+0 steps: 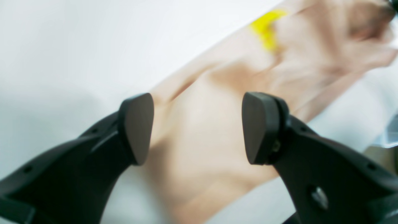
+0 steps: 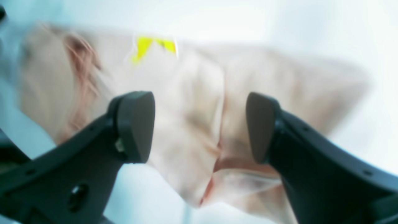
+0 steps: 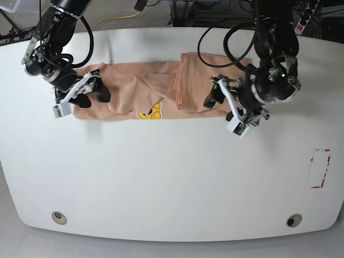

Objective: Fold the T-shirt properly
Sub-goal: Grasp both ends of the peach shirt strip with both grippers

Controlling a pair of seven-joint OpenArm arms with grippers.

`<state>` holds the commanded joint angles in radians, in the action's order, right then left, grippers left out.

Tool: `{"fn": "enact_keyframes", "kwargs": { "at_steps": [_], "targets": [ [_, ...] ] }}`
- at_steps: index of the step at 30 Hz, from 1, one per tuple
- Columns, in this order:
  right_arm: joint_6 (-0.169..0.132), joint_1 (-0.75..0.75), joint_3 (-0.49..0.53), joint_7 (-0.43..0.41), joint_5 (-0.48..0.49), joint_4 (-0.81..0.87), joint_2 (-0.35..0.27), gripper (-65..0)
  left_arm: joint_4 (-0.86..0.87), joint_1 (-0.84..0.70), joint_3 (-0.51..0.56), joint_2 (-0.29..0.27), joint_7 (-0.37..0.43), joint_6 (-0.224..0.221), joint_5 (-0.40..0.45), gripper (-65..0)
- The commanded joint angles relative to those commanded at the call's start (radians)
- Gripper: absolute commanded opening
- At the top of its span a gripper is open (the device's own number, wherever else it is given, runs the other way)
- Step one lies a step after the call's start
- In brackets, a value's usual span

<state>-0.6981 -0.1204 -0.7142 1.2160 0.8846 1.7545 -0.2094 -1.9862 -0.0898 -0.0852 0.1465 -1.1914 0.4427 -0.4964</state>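
- T-shirt, soft peach-pink cotton point(image 3: 145, 91), base view: folded into a long band on the white tabletop point(image 3: 172, 177), long axis running between both arms.
- Left wrist view: left claw point(image 1: 197, 128) wide, empty, above the band's end.
- Right wrist view: right claw point(image 2: 200, 127) wide, empty, over the opposite end; nothing obstructs.

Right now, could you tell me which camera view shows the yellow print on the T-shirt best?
The base view: the yellow print is sharp on the T-shirt by its near edge. Both wrist views show it only as a blurred yellow patch beyond open jaws.
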Motion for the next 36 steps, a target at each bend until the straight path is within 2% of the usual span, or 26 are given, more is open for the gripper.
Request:
{"fn": "enact_keyframes", "kwargs": {
  "at_steps": [2, 5, 8, 12, 17, 23, 24, 26, 33, 34, 36],
  "targets": [
    [0.000, 0.023, -0.031, 0.021, 0.000, -0.068, -0.023, -17.4, 0.014, -0.025, -0.037, 0.028, 0.000, 0.000, 0.000, -23.6],
    [0.000, 0.054, -0.080, 0.041, 0.002, -0.195, -0.046, -8.1, 0.051, -0.041, -0.081, 0.063, 0.003, 0.000, 0.002, -23.6],
    [0.000, 0.080, -0.095, 0.041, 0.002, -0.310, -0.064, -3.0, 0.101, -0.068, -0.092, 0.069, 0.044, 0.000, 0.002, -23.6],
    [0.000, 0.118, -0.094, 0.038, 0.002, -0.404, -0.058, -3.0, 0.169, -0.087, -0.087, 0.087, 0.117, 0.000, 0.002, -23.6],
    [0.000, 0.130, -0.087, 0.041, 0.002, -0.448, -0.017, -3.0, 0.224, -0.084, -0.087, 0.083, 0.123, 0.000, 0.003, -25.4],
    [0.000, 0.124, 0.006, 0.035, 0.002, -0.423, 0.021, -3.8, 0.310, -0.043, -0.087, 0.081, 0.129, -0.002, 0.003, -31.2],
    [0.000, 0.124, 0.011, 0.035, -0.002, -0.413, 0.037, -5.5, 0.324, -0.037, -0.087, 0.081, 0.129, -0.002, 0.003, -31.7],
    [0.000, 0.121, 0.011, 0.035, -0.003, -0.400, 0.055, -13.5, 0.336, -0.035, -0.087, 0.081, 0.129, -0.002, 0.003, -32.5],
    [0.000, 0.121, 0.011, 0.035, -0.003, -0.365, 0.055, -62.9, 0.338, -0.034, -0.087, 0.040, 0.129, -0.005, 0.003, -32.5],
    [0.000, 0.121, 0.011, 0.035, -0.003, -0.342, 0.055, -65.0, 0.338, -0.034, -0.087, 0.038, 0.129, -0.005, 0.003, -32.5],
    [0.001, 0.109, 0.011, 0.041, 0.002, -0.273, 0.055, -65.0, 0.338, -0.034, -0.086, 0.035, 0.129, -0.005, 0.003, -32.5]
  ]
}}
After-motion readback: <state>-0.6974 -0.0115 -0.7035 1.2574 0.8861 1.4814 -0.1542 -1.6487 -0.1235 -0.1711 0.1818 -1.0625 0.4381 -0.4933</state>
